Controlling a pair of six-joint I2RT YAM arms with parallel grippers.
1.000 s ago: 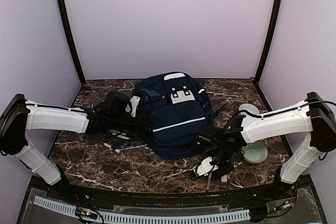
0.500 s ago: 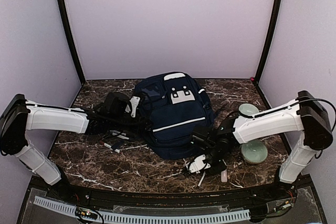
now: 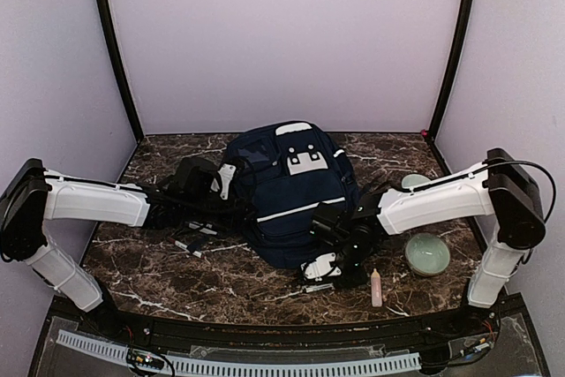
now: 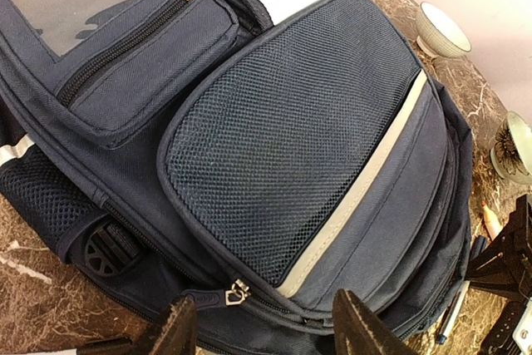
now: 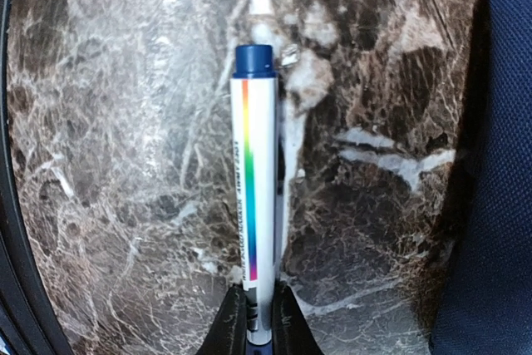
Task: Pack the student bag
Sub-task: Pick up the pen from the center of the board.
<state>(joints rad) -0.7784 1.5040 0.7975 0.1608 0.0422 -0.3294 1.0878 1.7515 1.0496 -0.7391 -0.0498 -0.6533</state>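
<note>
The navy student bag lies flat at the middle of the marble table. Just beside the bag's near right corner, the right gripper pinches a white pen with a blue cap. The left gripper hangs at the bag's left side, jaws spread, holding nothing.

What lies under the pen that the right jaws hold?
Only the marble table shows under the pen, with the bag beside it. The pen's near end is covered by the jaws of the right gripper; whether it touches the table cannot be told.
</note>
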